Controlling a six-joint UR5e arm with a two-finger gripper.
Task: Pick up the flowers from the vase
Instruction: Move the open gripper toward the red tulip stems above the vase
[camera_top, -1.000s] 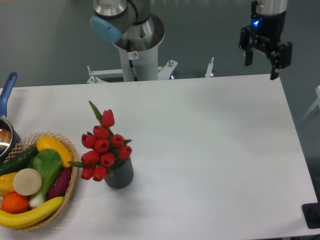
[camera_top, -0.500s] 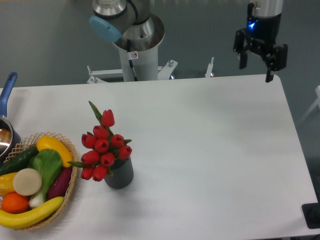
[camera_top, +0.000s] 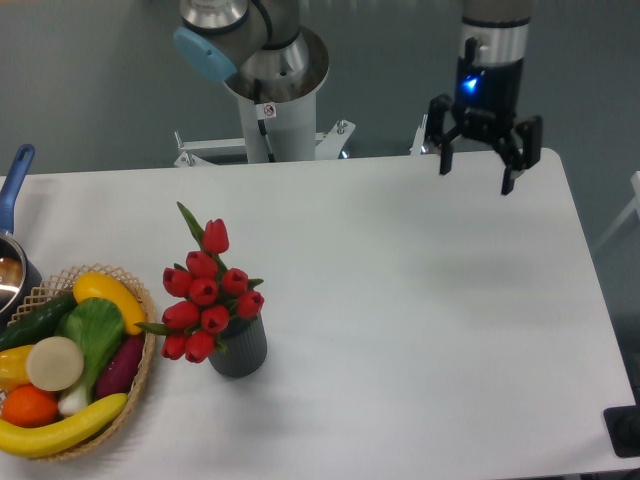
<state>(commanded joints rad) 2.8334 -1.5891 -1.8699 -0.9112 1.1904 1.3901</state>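
The flowers, a bunch of red tulip buds with green leaves, stand in the small dark grey ribbed vase on the left half of the white table. My gripper hangs open above the table's far right edge, well away from the flowers and up to their right. Nothing is between its fingers.
A woven basket of toy fruit and vegetables sits at the left edge, close beside the vase. A pot with a blue handle pokes in at the far left. The robot's base column rises behind the table.
My gripper has moved left and lower, from beyond the table's far right corner to above its far edge. Its fingers stay open. The flowers and vase have not moved.
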